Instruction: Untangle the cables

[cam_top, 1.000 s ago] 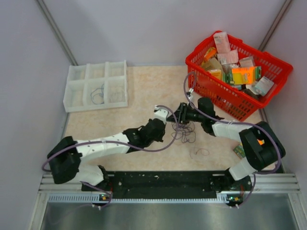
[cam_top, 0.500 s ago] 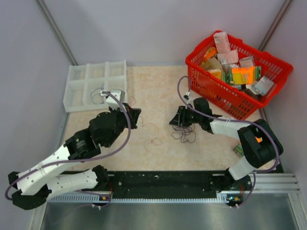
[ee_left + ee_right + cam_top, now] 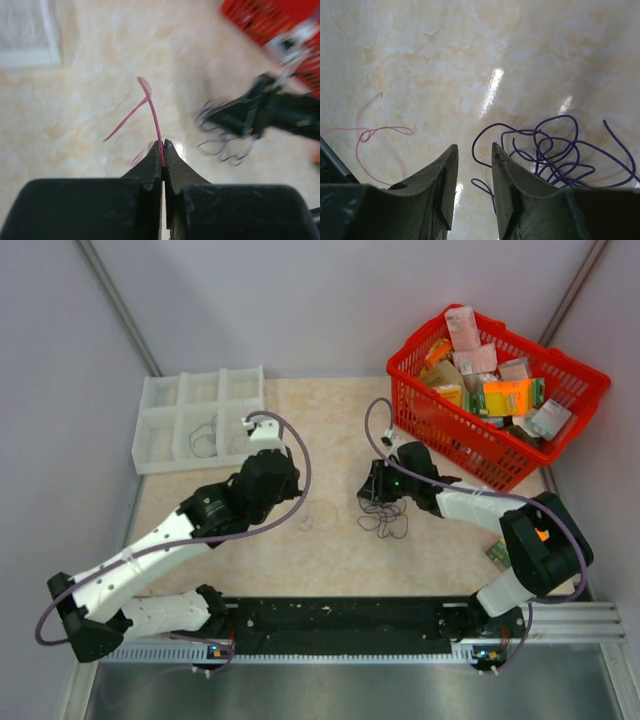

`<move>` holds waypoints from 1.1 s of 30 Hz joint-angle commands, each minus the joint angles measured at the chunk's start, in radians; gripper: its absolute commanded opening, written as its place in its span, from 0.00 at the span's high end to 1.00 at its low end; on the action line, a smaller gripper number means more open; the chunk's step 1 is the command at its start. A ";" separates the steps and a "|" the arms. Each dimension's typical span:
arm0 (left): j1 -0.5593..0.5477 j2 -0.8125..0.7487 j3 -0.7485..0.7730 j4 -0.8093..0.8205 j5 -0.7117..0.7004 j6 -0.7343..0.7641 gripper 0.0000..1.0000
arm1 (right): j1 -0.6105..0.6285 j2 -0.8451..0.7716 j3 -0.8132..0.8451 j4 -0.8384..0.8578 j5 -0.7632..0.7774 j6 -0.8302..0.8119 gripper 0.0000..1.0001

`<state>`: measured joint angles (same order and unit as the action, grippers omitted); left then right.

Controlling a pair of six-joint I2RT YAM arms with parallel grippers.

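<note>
1. The left gripper (image 3: 163, 145) is pinched tight on a thin pink wire (image 3: 153, 112), which sticks out past the tips over the beige marbled tabletop (image 3: 75, 115).
2. The right gripper (image 3: 472, 150) has its jaws narrowly apart with nothing clamped. A strand of the tangled thin purple wires (image 3: 550, 152) shows in the gap.
3. The purple tangle lies on the table near the red plastic basket (image 3: 440, 425).
4. A thin dark wire loop (image 3: 203, 437) sits in the near-middle compartment of the white plastic divided tray (image 3: 200, 462).

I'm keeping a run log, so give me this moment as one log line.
left gripper: shut on pink wire | right gripper: open, at purple tangle | pink wire: apart from purple tangle
</note>
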<state>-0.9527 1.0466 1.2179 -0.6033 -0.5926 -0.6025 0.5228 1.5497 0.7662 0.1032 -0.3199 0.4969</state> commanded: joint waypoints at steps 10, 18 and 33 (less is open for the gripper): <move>0.181 0.235 -0.246 0.045 0.355 -0.083 0.82 | 0.003 -0.068 -0.011 0.041 0.053 -0.023 0.68; 0.177 0.418 -0.201 0.115 0.332 -0.025 0.54 | -0.001 -0.103 -0.033 0.050 0.079 -0.024 0.68; 0.173 0.567 -0.098 -0.058 0.151 0.056 0.01 | -0.014 -0.099 -0.036 0.064 0.058 -0.014 0.69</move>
<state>-0.8192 1.5478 1.0466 -0.5953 -0.3912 -0.5900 0.5140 1.4765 0.7326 0.1307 -0.2550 0.4904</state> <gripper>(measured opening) 0.987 0.313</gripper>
